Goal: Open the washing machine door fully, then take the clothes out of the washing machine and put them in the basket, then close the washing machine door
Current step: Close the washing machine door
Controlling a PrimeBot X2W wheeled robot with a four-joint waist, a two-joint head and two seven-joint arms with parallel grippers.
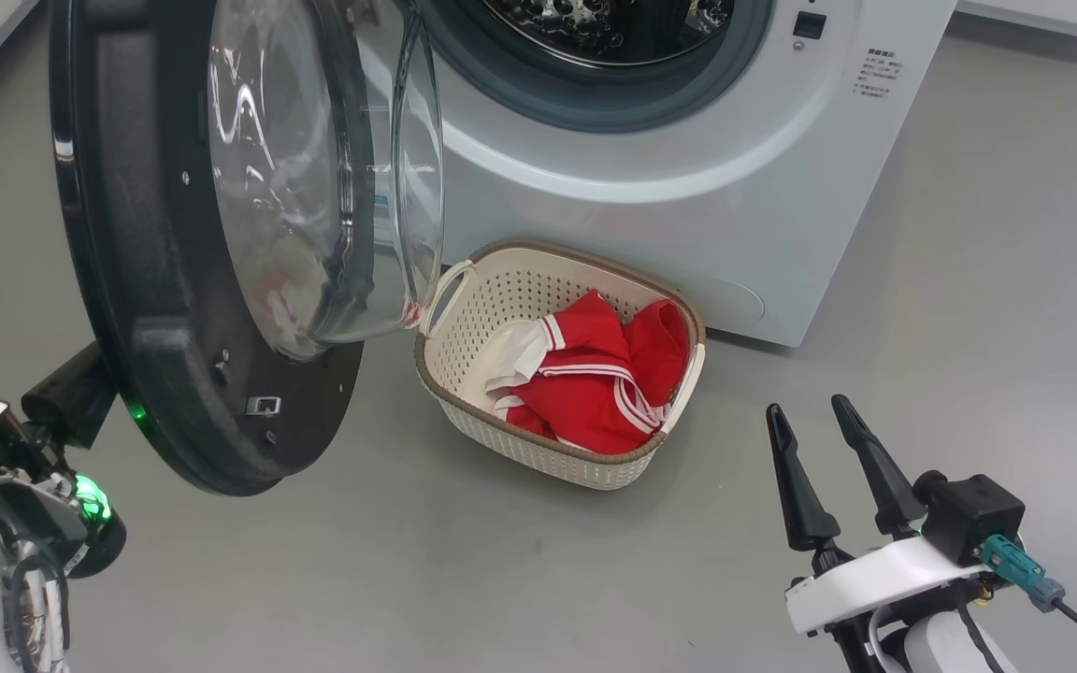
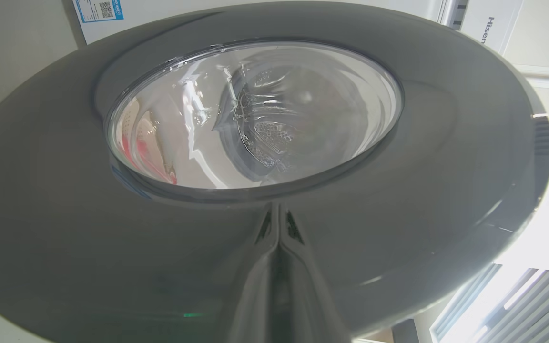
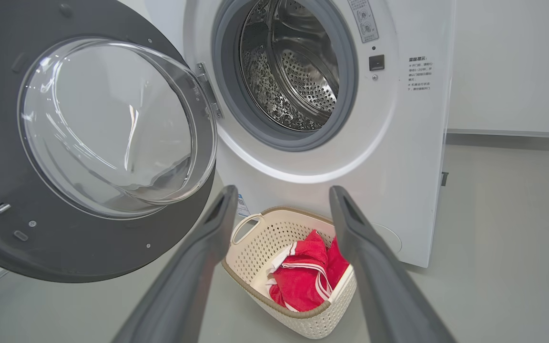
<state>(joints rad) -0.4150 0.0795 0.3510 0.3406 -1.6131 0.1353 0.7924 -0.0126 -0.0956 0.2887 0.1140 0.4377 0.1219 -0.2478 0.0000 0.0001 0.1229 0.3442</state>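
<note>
Standing wide open, the washing machine door hangs left of the washing machine. The left claw has its fingers together, the tips touching the door's glossy outer face. The right claw is spread apart and holds nothing. The red clothes lie in the basket, on the floor just in front of the machine.

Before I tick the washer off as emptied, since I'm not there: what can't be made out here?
- Low front of the drum: cut off by the top edge in the head view; behind the grey ring in the right wrist view.
- Whether the left gripper touches the door: blurred, too close, in the left wrist view.
- What lies under the clothes in the basket: covered in head and right wrist views.
</note>
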